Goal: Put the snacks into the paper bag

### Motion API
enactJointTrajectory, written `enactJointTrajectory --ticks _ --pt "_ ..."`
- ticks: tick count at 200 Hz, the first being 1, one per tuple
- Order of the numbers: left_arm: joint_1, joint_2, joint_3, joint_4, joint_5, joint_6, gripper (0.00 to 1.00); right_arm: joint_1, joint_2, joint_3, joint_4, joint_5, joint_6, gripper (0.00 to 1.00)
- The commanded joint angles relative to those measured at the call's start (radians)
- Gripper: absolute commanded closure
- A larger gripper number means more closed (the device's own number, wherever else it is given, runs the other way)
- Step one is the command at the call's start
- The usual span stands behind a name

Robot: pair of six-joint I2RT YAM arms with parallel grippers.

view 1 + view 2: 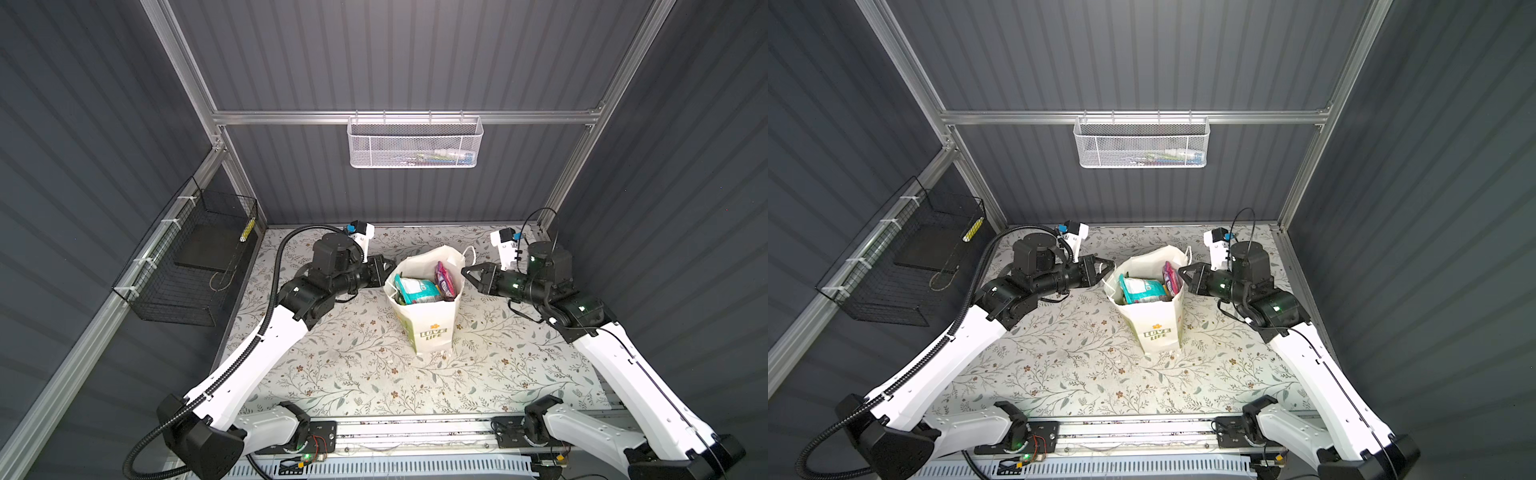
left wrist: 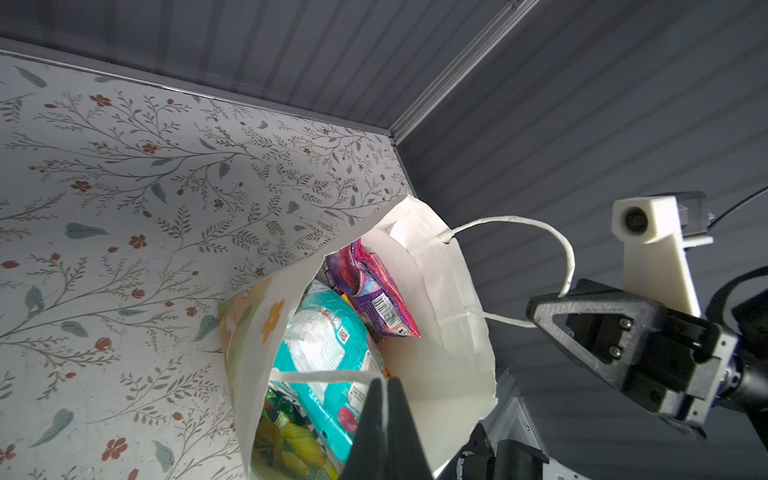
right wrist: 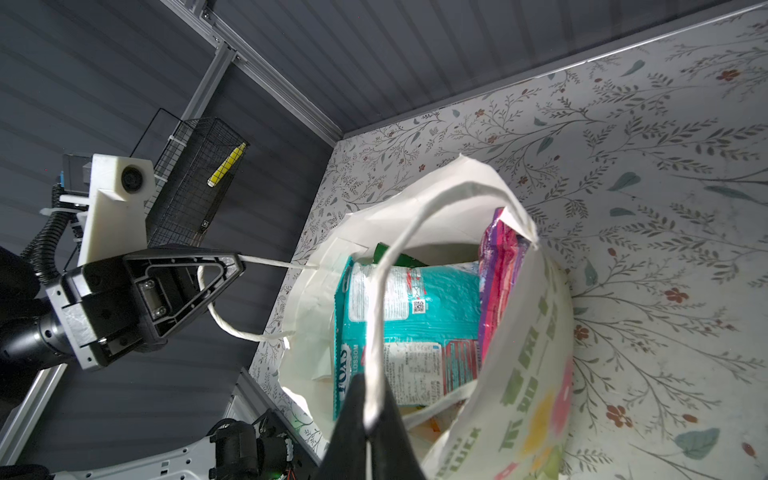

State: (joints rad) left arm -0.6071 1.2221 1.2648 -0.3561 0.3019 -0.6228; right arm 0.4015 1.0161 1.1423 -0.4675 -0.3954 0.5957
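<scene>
Cream-white paper bag point(image 1: 432, 320) upright on floral counter point(image 1: 353, 374) w/ glossy snack packets point(image 1: 415, 286) inside; left gripper point(image 1: 390, 262) & right gripper point(image 1: 464, 271) each clamped on a white cord handle point(image 3: 376, 332).

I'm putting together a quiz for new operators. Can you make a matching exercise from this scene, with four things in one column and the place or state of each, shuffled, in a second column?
Things
1. teal packet
2. white mesh basket
3. black wire basket
4. left gripper

Place or state
A. mounted at the left wall
B. shut on a cord handle
C. inside the paper bag
D. hanging from the back rail

Pairs: 1-C, 2-D, 3-A, 4-B
</scene>
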Motion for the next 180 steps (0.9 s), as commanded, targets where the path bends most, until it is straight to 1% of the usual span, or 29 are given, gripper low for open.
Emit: enactJointTrajectory --ticks 1,14,20,22,27,32,39,43,44,45,49,56,61,70,74,80,86,88,94,106,141,155,158,164,180 --pt "-0.002 0.005 0.043 0.041 0.055 -0.016 1.0 0.001 -0.037 -0.008 0.0 0.026 0.006 0.89" --pt "-0.002 0.011 0.059 0.02 0.035 -0.012 1.0 0.0 -0.057 -0.033 0.003 0.049 0.021 0.88" --pt "-0.002 0.014 0.061 0.019 0.035 -0.011 1.0 -0.001 -0.066 -0.046 0.006 0.049 0.026 0.85" --pt "-0.002 0.015 0.062 0.018 0.035 -0.01 1.0 -0.003 -0.069 -0.05 0.007 0.077 0.028 0.83" --pt "-0.002 0.019 0.061 0.019 0.035 -0.009 1.0 -0.005 -0.074 -0.058 0.007 0.091 0.031 0.79" --pt "-0.002 0.02 0.057 0.021 0.038 -0.009 0.98 -0.006 -0.082 -0.063 0.004 0.1 0.033 0.77" --pt "-0.002 0.022 0.049 0.03 0.045 -0.013 0.91 -0.013 -0.09 -0.07 0.0 0.108 0.037 0.73" --pt "-0.002 0.022 0.045 0.032 0.046 -0.014 0.86 -0.018 -0.095 -0.073 -0.002 0.109 0.04 0.7" --pt "-0.002 0.021 0.045 0.031 0.046 -0.014 0.86 -0.019 -0.096 -0.073 -0.002 0.109 0.04 0.67" --pt "-0.002 0.021 0.044 0.032 0.046 -0.015 0.84 -0.019 -0.097 -0.074 -0.003 0.109 0.041 0.67" --pt "-0.001 0.02 0.042 0.034 0.045 -0.015 0.79 -0.023 -0.1 -0.076 -0.003 0.109 0.045 0.6" --pt "-0.002 0.016 0.037 0.035 0.044 -0.015 0.69 -0.028 -0.105 -0.076 -0.007 0.106 0.051 0.53" --pt "-0.002 0.013 0.036 0.033 0.043 -0.014 0.6 -0.032 -0.107 -0.075 -0.011 0.103 0.054 0.49" --pt "-0.002 0.004 0.036 0.027 0.038 -0.011 0.44 -0.035 -0.111 -0.069 -0.022 0.107 0.06 0.37" --pt "-0.002 0.0 0.038 0.02 0.036 -0.007 0.37 -0.035 -0.114 -0.066 -0.03 0.112 0.064 0.33" --pt "-0.002 -0.008 0.041 0.01 0.035 -0.001 0.27 -0.038 -0.12 -0.062 -0.038 0.119 0.067 0.31" --pt "-0.002 -0.016 0.045 -0.001 0.036 0.005 0.15 -0.039 -0.128 -0.057 -0.046 0.127 0.07 0.26" --pt "-0.002 -0.02 0.048 -0.007 0.011 0.007 0.11 -0.04 -0.131 -0.055 -0.048 0.131 0.071 0.24" --pt "-0.002 -0.03 0.054 -0.026 -0.01 0.015 0.01 -0.041 -0.14 -0.049 -0.057 0.142 0.073 0.16" --pt "-0.002 -0.053 0.067 -0.055 -0.028 0.034 0.0 -0.04 -0.163 -0.028 -0.08 0.164 0.072 0.01" --pt "-0.002 -0.111 0.122 -0.166 -0.075 0.062 0.0 -0.039 -0.229 0.049 -0.138 0.194 0.03 0.01" --pt "-0.002 -0.135 0.141 -0.229 -0.142 0.074 0.0 -0.04 -0.248 0.09 -0.185 0.227 0.006 0.01" --pt "-0.001 -0.143 0.175 -0.24 -0.158 0.077 0.0 -0.04 -0.252 0.097 -0.195 0.237 0.001 0.01" --pt "-0.001 -0.159 0.184 -0.258 -0.19 0.084 0.0 -0.04 -0.261 0.114 -0.216 0.258 -0.011 0.01" --pt "-0.002 -0.218 0.17 -0.284 -0.326 0.087 0.0 -0.039 -0.295 0.132 -0.248 0.302 -0.069 0.01"
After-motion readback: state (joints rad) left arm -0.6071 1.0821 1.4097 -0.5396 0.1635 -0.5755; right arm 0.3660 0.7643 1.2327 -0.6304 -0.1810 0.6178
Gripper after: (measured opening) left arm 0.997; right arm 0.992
